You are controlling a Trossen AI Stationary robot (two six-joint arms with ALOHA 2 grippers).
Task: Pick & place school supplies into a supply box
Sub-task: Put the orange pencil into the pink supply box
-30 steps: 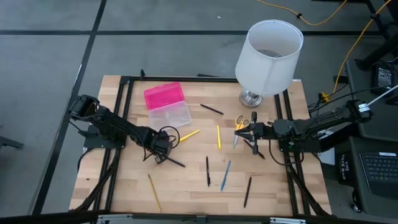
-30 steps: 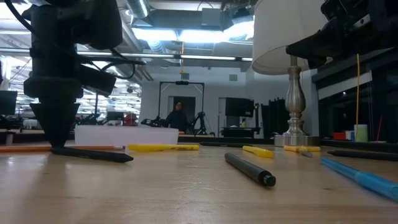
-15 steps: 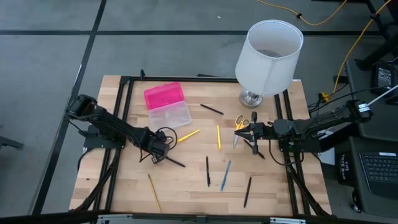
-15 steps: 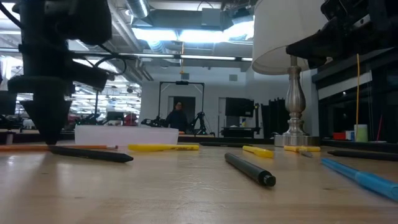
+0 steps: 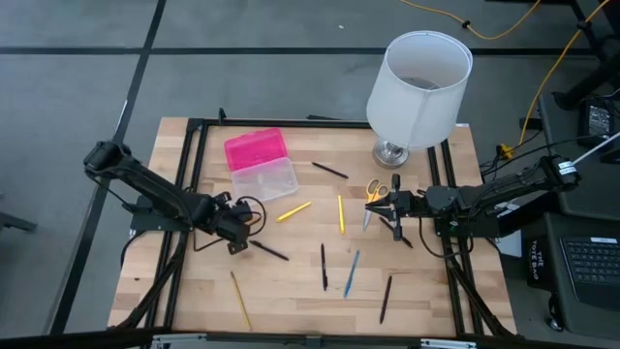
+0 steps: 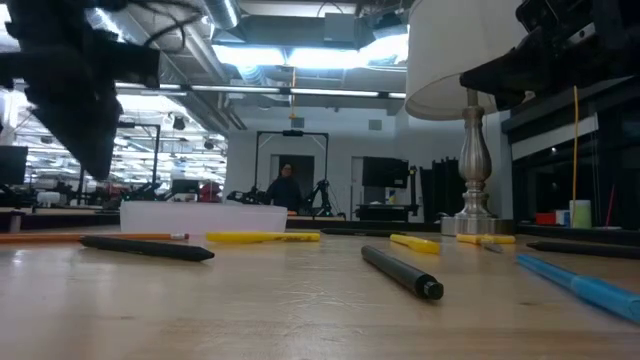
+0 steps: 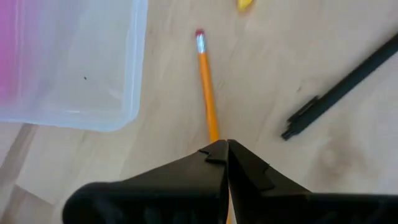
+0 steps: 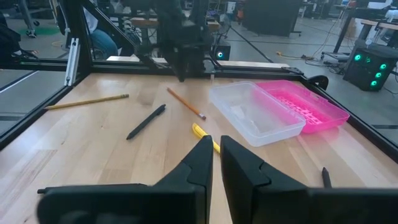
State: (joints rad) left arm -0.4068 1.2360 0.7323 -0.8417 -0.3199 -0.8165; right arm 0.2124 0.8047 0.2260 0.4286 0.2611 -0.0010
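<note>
My left gripper (image 5: 235,246) (image 7: 225,144) hangs shut above the table's left half and holds nothing. Under it an orange pencil (image 7: 207,93) (image 6: 100,237) lies flat on the wood; a black pen (image 5: 269,250) (image 7: 342,87) lies beside it. The supply box, hot-pink lid (image 5: 255,148) and clear base (image 5: 264,179), stands open toward the far left. More pens and pencils are scattered mid-table: yellow (image 5: 294,209), blue (image 5: 351,273), black (image 5: 324,267). My right gripper (image 5: 372,202) (image 8: 216,144) waits level above the right half, a narrow gap between its fingers, near the yellow-handled scissors (image 5: 378,187).
A large white lamp (image 5: 417,87) stands on its metal foot at the far right. A black frame (image 5: 194,174) borders the wooden table. A yellow pencil (image 5: 239,299) and a black pen (image 5: 386,299) lie near the front edge. A person shows in the room beyond the table.
My left gripper has risen from the table surface and tipped over slantwise. The orange pencil and the black pen have stayed flat where they lay.
</note>
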